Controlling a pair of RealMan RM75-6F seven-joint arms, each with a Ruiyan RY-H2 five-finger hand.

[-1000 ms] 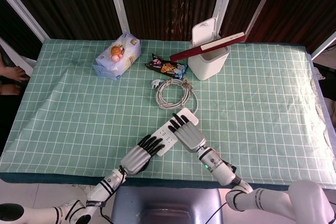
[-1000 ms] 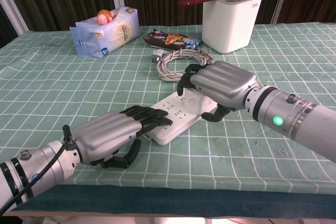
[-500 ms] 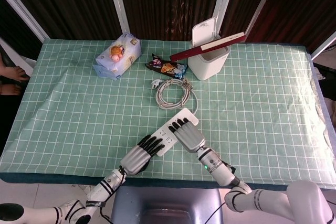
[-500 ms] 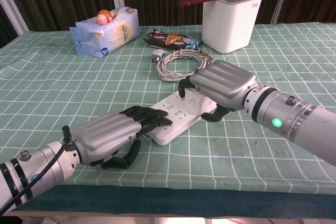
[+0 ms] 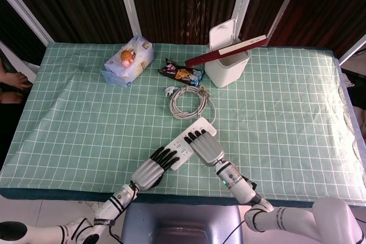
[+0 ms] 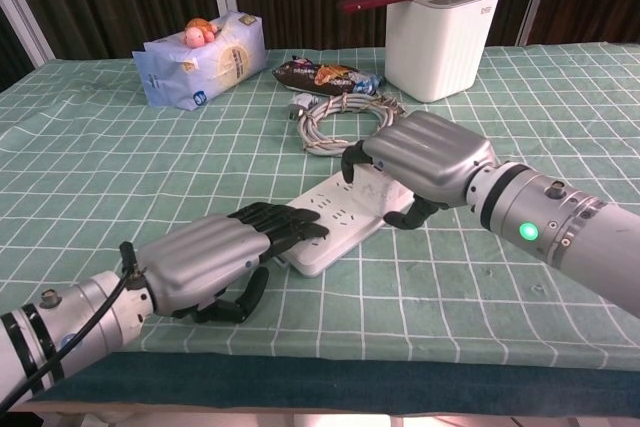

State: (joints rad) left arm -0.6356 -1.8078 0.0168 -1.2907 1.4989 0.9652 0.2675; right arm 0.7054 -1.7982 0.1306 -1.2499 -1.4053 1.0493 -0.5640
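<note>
My right hand [image 6: 425, 162] is on the power strip [image 6: 340, 222], whether in a closed grip cannot be told; my left hand [image 6: 215, 252] lies flat-fingered, gripping nothing, at its near end; uneven pressing could skid it toward the coiled cable [image 6: 340, 119].

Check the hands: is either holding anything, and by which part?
Both are on the white power strip: left hand fingers lie on its near end, right hand covers its far end, thumb beside it. A closed grip by the right hand cannot be told.

Head view: high, looking steeply down over the whole table [image 5: 274, 101]. Chest view: low, near, facing forward across it. Both share the power strip [image 5: 184, 141] and both hands.
</note>
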